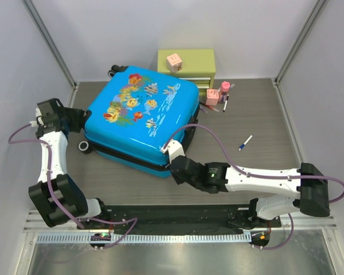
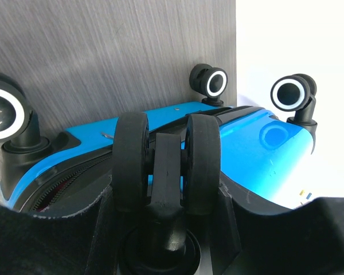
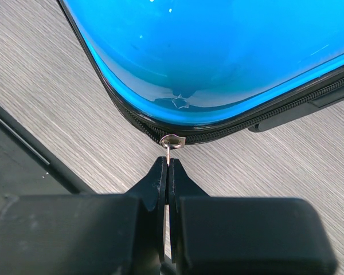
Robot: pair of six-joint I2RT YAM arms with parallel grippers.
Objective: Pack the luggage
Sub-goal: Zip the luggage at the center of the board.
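Pinching zip pull (image 3: 173, 140) of luggage (image 1: 140, 114), flat mid-table, with right gripper (image 3: 167, 165) fully closed; straddling a wheel (image 2: 132, 160) with left gripper (image 2: 166, 240) half-open, hold unclear. Risks losing thin pull if tugged askew.

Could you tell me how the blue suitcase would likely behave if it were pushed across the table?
The luggage lies flat, wheels pointing sideways, so it would probably slide rather than roll. The glossy hard shell looks stiff and slippery to grasp.
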